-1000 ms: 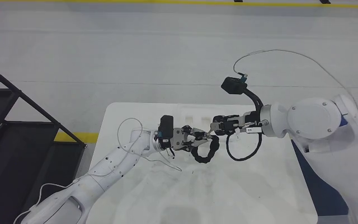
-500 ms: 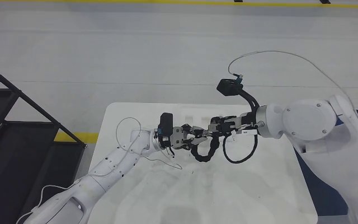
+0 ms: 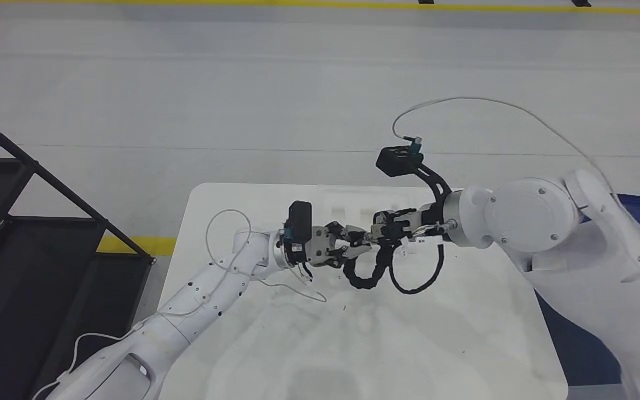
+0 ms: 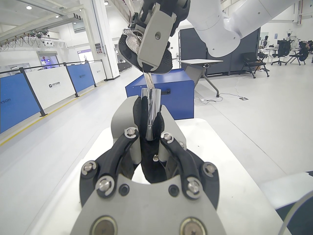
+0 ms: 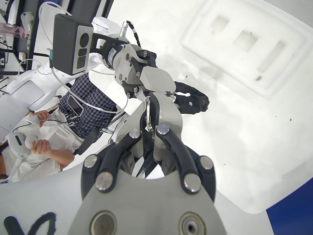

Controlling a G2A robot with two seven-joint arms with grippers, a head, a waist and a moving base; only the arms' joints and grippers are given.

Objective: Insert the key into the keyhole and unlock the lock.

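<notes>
My left gripper [image 4: 149, 123] pinches the lock cylinder [image 4: 152, 108]. My right gripper [image 4: 149, 69], pinching the key [image 4: 148, 80], has closed in: the blade tip now meets the cylinder's keyhole end. Insertion looks begun; turning remains.

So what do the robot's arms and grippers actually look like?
Both arms, left arm and right arm, are glossy white with rounded joints. The left gripper and right gripper match: grey metal plate, silver bolts, black linkage bars, pale grey fingers with black pads. A black camera box sits on each wrist; a thin white cable and a black cable loop alongside.
</notes>
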